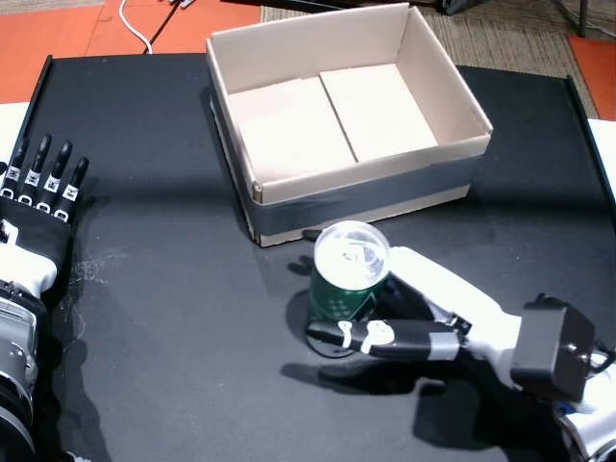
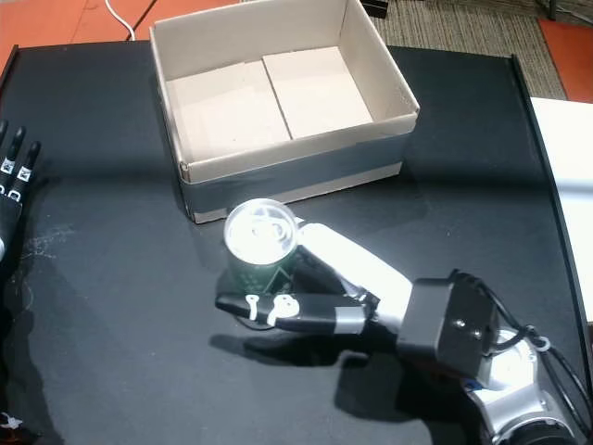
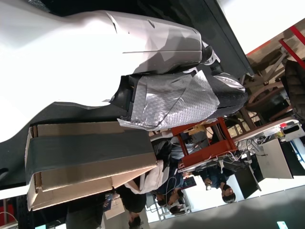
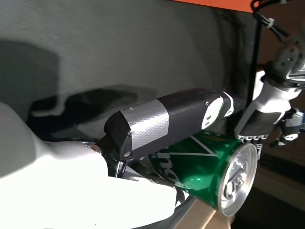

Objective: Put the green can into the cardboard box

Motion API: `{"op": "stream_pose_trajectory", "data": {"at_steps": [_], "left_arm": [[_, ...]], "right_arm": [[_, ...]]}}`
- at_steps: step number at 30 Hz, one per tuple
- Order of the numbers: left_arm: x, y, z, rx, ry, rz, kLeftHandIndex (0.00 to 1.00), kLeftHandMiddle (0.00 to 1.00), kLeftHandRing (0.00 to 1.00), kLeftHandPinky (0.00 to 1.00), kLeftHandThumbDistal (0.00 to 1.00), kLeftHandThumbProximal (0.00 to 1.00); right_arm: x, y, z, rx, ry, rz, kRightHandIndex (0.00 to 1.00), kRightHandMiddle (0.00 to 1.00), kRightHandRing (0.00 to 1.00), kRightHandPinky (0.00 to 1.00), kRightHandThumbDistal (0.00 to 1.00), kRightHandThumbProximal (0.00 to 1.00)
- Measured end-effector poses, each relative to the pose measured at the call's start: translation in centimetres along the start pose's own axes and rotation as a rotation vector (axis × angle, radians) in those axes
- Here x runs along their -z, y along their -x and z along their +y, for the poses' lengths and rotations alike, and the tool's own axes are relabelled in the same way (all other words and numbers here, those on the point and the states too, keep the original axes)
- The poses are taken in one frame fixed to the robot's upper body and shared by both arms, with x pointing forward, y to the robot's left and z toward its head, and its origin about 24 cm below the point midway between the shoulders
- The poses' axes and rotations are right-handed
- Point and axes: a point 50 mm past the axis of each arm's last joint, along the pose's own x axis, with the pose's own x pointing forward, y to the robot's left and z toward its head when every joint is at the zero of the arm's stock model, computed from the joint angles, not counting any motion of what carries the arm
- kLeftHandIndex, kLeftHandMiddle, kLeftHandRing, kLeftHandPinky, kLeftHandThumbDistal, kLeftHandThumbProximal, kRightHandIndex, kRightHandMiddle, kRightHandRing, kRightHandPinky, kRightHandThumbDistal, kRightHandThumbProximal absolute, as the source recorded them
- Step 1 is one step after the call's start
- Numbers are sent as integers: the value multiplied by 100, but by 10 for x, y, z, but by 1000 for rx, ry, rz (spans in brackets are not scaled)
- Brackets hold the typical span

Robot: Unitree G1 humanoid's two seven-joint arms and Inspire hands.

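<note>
Right wrist view shows your right hand (image 4: pixel 143 157) open around the green can (image 4: pixel 209 167), not yet gripping it: the taped black thumb (image 4: pixel 167 121) lies across the can's side and the white palm sits against it from below. In both head views the same pose reads clearly, with the thumb on the near side of the can (image 1: pixel 346 289) and the fingers still stretched out along the far side. The can's base still rests on the tabletop (image 1: pixel 164 279).

You are at the grasp-and-lift step, by my reading. The can stands upright just near of the cardboard box (image 1: pixel 346 125), close to its taped front wall. The box is open and nothing lies in it. Your next move calls for closing the hand on the can, a lift high enough to clear that front wall, then a short carry to the far side and a release over the box floor. Keep the can upright, since the thumb sits low on the body.

Your right forearm reaches in from the near right, palm turned sideways. Your left hand (image 1: pixel 38 192) rests flat at the left edge of the tabletop, fingers spread, holding nothing.
</note>
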Motion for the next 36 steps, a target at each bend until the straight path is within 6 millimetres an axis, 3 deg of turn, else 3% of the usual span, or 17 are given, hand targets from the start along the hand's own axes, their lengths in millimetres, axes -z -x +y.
{"op": "stream_pose_trajectory", "data": {"at_steps": [2, 4, 5, 7, 10, 12, 14, 17, 20, 27, 30, 34, 36], "left_arm": [[0, 0, 0, 0, 1, 1, 76, 76, 84, 95, 0, 100], [0, 0, 0, 0, 3, 0, 76, 76, 84, 93, 0, 100], [0, 0, 0, -2, 5, -1, 77, 77, 85, 92, 0, 100], [0, 0, 0, -3, 8, -3, 76, 75, 83, 91, 0, 100], [0, 0, 1, -5, 17, -7, 75, 72, 82, 90, 0, 99], [0, 0, 1, -9, 23, -9, 75, 72, 82, 91, 1, 99], [0, 0, 1, -14, 28, -10, 75, 71, 81, 91, 0, 99], [1, 0, 1, -14, 32, -12, 77, 72, 81, 93, 0, 99], [1, 0, 1, -14, 35, -13, 77, 74, 83, 93, 0, 100], [0, -1, -2, -11, 35, -17, 76, 74, 85, 92, 0, 100], [1, -1, -2, -11, 35, -16, 80, 78, 89, 95, 0, 100], [1, -1, -2, -10, 33, -15, 79, 77, 87, 95, 0, 100], [2, -1, -2, -9, 31, -13, 79, 78, 87, 99, 0, 100]], "right_arm": [[-5, -7, 0, 19, -8, -18, 51, 54, 59, 66, 28, 28], [-7, -13, 1, 59, 18, -19, 41, 39, 46, 55, 6, 23], [-8, -14, 2, 77, 38, -15, 32, 30, 38, 52, 1, 27], [-9, -16, 3, 118, 70, -21, 15, 14, 28, 49, 0, 43], [-6, -17, 7, 130, 94, 3, 0, 1, 17, 49, 0, 52], [-5, -16, 9, 131, 110, 10, 0, 0, 12, 46, 0, 60], [-5, -15, 9, 153, 127, 2, 5, 5, 11, 43, 0, 68], [-6, -14, 8, 169, 155, -11, 4, 4, 10, 37, 0, 78], [-6, -13, 9, 161, 201, -14, 9, 10, 16, 35, 0, 87], [-10, -12, 4, 155, 267, -32, 18, 19, 21, 34, 0, 60], [-13, -12, 2, 189, 268, -61, 9, 14, 18, 33, 0, 50], [-22, -14, -7, 240, 334, -110, 0, 2, 8, 35, 0, 48], [-33, -16, -15, 257, 403, -173, 1, 4, 12, 33, 0, 38]]}}
